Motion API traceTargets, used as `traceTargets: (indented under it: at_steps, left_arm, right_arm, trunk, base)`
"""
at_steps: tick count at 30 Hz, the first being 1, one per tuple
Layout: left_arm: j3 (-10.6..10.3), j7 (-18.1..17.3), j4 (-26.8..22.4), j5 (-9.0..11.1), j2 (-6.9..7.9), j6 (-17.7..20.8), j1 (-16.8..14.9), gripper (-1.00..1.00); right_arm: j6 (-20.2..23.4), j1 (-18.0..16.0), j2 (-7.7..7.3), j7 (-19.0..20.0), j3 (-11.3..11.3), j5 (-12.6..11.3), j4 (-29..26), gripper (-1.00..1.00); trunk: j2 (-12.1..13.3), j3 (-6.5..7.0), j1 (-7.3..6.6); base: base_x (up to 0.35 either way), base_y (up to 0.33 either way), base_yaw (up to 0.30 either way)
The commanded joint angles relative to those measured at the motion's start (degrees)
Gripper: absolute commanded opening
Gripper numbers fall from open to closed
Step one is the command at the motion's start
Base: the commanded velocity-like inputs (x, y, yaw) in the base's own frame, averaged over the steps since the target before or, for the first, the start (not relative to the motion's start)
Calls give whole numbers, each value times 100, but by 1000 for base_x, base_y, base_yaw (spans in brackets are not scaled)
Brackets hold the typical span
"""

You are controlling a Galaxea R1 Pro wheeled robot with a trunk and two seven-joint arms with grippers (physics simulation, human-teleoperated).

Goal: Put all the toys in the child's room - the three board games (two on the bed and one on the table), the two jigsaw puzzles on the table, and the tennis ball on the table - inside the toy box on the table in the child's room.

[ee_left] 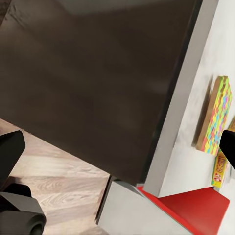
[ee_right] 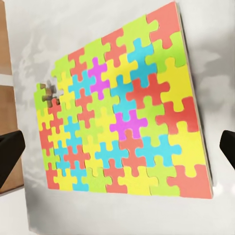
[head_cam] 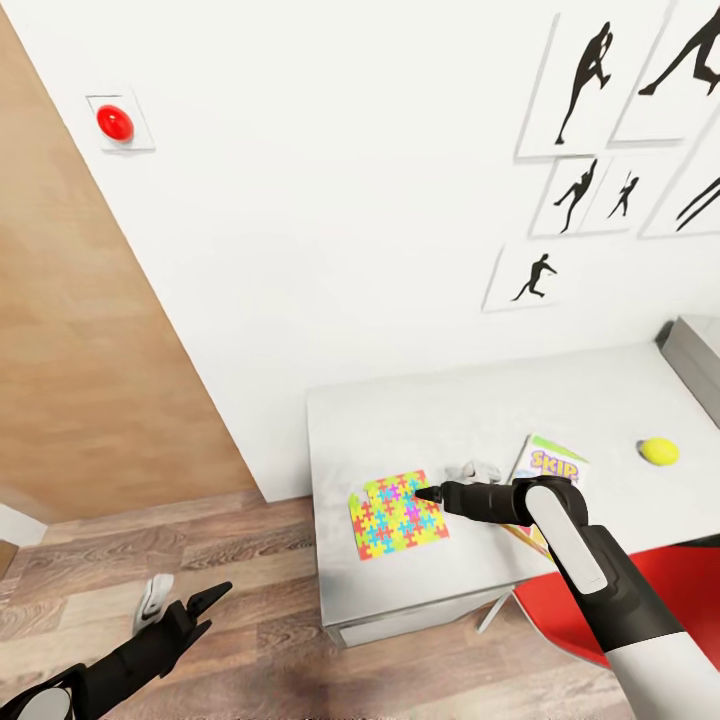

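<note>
A jigsaw puzzle of yellow, pink, blue, green and orange pieces lies flat near the front left corner of the light-grey table. My right gripper hovers open just over the puzzle's right edge, one finger on each side of it in the right wrist view. The SKIP-BO board game lies behind that arm. Further right rests the yellow tennis ball, and a corner of the grey toy box shows at the table's far right. My left gripper hangs open and low over the wood floor, left of the table.
A red chair stands at the table's front right, under my right arm. The white wall with black athlete prints runs behind the table. A wooden panel stands to the left. A small grey-white part of my left gripper's wrist shows against the floor.
</note>
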Motion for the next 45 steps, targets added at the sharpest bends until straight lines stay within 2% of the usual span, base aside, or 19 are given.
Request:
traceTargets:
  at_steps: [1, 27, 45]
  left_arm:
    - [9, -13, -4, 1, -1, 29, -1, 100]
    - [3, -13, -4, 1, 0, 29, -1, 100]
    - [-4, -13, -4, -1, -2, 29, -3, 100]
  right_arm:
    - [11, -5, -5, -46, 9, -46, -5, 100]
    - [11, -5, -23, -47, -17, -46, -32, 100]
    - [11, -9, -44, -46, -22, -46, -47, 100]
  trunk:
    - [-10, -15, 3]
    - [-10, -87, 3]
    - [-10, -222, 3]
  base:
    - [0, 0, 0]
    - [0, 0, 0]
    - [0, 0, 0]
